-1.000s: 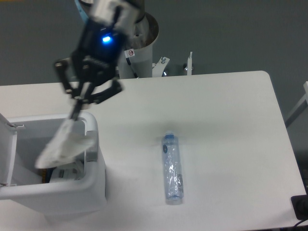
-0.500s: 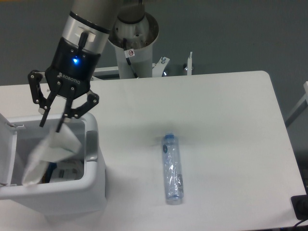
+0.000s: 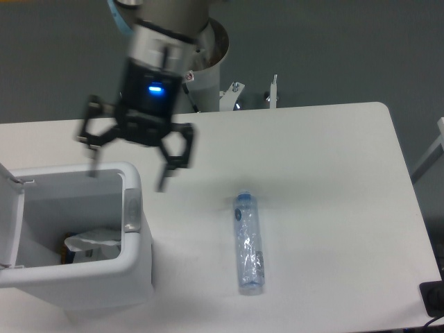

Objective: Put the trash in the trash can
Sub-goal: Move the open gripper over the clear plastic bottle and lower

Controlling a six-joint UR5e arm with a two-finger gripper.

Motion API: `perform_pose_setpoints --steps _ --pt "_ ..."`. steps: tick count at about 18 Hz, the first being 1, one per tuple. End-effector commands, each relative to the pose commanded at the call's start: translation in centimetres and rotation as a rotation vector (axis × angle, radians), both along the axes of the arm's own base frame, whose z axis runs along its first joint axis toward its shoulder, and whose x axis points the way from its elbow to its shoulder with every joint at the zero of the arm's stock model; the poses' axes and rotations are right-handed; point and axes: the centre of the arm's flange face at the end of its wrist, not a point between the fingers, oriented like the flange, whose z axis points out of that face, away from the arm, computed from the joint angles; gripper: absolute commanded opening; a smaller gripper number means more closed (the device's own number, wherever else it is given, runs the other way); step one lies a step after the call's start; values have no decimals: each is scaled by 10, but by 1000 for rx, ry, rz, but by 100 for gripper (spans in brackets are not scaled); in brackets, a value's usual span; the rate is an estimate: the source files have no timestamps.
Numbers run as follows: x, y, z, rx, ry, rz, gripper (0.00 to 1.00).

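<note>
A crushed clear plastic bottle [image 3: 248, 243] with a blue cap lies on the white table, right of centre. The white trash can [image 3: 135, 260] stands at the front left, its lid [image 3: 8, 222] swung open to the left. A clear-white plastic wrapper [image 3: 92, 241] lies inside the can on other contents. My gripper [image 3: 128, 177] hangs open above the can's right rim, its fingers spread wide and nothing between them. It is up and to the left of the bottle.
The arm's white base column [image 3: 201, 69] stands at the table's back edge, with small metal brackets [image 3: 272, 94] beside it. The table's right edge [image 3: 409, 187] runs down the right side of the view. A dark object [image 3: 433, 298] sits at the bottom right corner.
The gripper opened wide and let the wrapper go; the wrapper dropped into the can. The gripper then moved right, from over the can's opening to above its right rim.
</note>
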Motion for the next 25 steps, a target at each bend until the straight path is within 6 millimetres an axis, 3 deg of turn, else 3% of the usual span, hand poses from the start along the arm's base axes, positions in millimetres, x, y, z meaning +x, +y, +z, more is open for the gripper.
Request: perform_pose_setpoints --steps 2,3,8,10,19,23,25 --pt "-47 -7 -35 -39 -15 16 100" --pt "-60 -9 -52 -62 -5 -1 100" --pt "-91 0 -127 -307 50 -114 100" --pt "-92 5 -142 -312 47 -131 100" --pt "-86 54 -268 -459 74 -299 100" --pt "-74 60 -291 -511 66 -319 100" --pt "-73 60 -294 -519 65 -319 100"
